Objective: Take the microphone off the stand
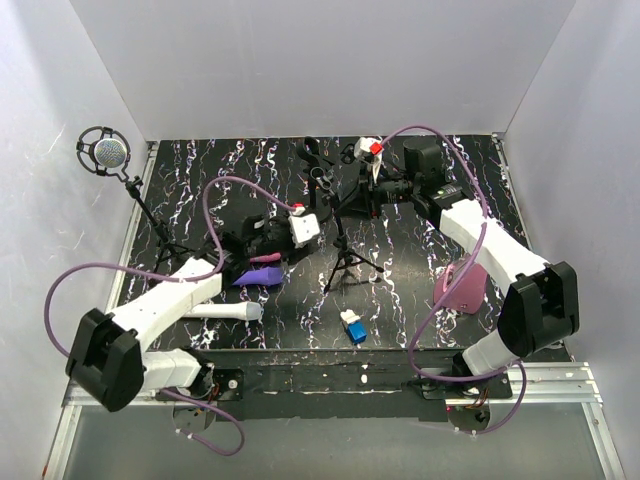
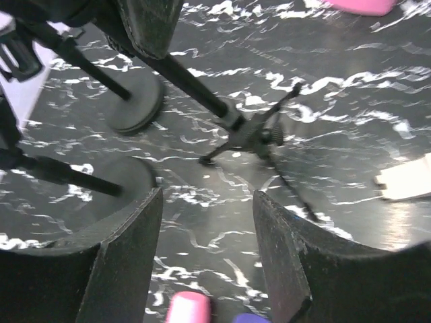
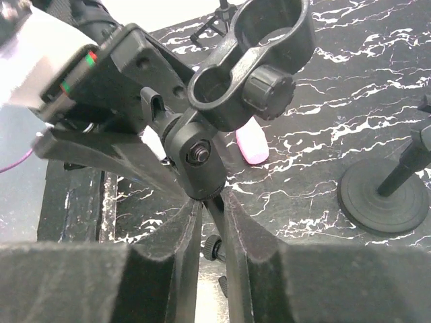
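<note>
Bench [image 1: 400, 300]: black, white-veined.
Blue-and-white block [image 1: 352, 327]: nearest, 6 o'clock of tripod stand [image 1: 345, 262].
Purple and pink objects, side by side: lying on bench, 9 o'clock of tripod stand, below left claw [image 2: 205, 202].
Left claw: jaws partly apart, gripping nothing.
Pink object [image 1: 460, 287]: 3 o'clock of tripod stand.
Tripod stand: upright, clip [image 3: 246, 57] empty.
Right claw [image 3: 210, 208]: narrow, pinching the stem just under clip.
Silver microphone in shock mount [image 1: 106, 152]: farthest, 10 o'clock, raised beside bench's left edge.
</note>
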Controlling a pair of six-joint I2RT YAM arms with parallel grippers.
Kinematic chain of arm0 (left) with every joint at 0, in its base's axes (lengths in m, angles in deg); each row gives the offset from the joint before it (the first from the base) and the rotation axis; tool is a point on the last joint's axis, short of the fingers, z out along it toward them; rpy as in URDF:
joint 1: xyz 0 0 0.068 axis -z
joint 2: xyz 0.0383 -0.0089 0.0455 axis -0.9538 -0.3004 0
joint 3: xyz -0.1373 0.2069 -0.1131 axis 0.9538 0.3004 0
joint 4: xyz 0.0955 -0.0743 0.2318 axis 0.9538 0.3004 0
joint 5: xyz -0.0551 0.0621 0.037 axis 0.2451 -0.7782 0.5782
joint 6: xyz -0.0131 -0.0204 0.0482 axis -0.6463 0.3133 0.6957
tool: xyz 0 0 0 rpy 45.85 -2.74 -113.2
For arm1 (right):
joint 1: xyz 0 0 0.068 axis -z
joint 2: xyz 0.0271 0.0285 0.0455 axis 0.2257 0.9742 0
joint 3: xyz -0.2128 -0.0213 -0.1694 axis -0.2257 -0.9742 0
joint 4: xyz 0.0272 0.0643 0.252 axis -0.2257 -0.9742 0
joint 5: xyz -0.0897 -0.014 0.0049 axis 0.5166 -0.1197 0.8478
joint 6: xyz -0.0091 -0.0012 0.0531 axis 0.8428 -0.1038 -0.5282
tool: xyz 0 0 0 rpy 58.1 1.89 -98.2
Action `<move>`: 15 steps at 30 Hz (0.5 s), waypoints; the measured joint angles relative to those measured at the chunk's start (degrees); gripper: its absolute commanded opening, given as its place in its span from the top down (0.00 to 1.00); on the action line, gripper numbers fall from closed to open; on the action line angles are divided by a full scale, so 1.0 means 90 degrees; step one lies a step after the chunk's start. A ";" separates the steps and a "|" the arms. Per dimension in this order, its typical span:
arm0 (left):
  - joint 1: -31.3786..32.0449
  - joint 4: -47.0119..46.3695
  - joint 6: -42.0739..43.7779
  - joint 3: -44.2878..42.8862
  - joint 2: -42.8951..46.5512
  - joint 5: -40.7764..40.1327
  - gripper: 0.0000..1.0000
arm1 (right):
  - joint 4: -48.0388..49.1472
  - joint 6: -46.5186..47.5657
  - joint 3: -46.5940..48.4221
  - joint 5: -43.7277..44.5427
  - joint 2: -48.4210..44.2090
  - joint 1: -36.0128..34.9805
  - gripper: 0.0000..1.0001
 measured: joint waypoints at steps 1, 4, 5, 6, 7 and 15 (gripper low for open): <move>0.0063 -0.0231 0.0308 0.0000 -0.0131 -0.0112 0.46 | -0.0002 -0.0034 0.0000 -0.0002 0.0019 0.0000 0.99; 0.0134 -0.0627 0.1044 0.0000 -0.0559 -0.0284 0.46 | 0.0029 -0.0121 0.0002 -0.0002 0.0044 0.0000 0.99; 0.0146 -0.0680 0.1226 0.0000 -0.0685 -0.0301 0.46 | 0.0032 -0.0124 0.0002 0.0000 0.0044 0.0000 0.99; 0.0155 -0.0716 0.1377 0.0000 -0.0789 -0.0301 0.46 | 0.0036 -0.0124 0.0002 0.0000 0.0044 0.0000 0.99; 0.0180 -0.0763 0.1491 0.0000 -0.0869 -0.0306 0.46 | 0.0039 -0.0126 0.0002 0.0005 0.0044 0.0000 0.99; 0.0478 -0.1110 0.1355 0.0000 -0.0954 -0.0396 0.48 | 0.0311 -0.0423 -0.0083 0.0461 -0.0036 -0.0022 0.99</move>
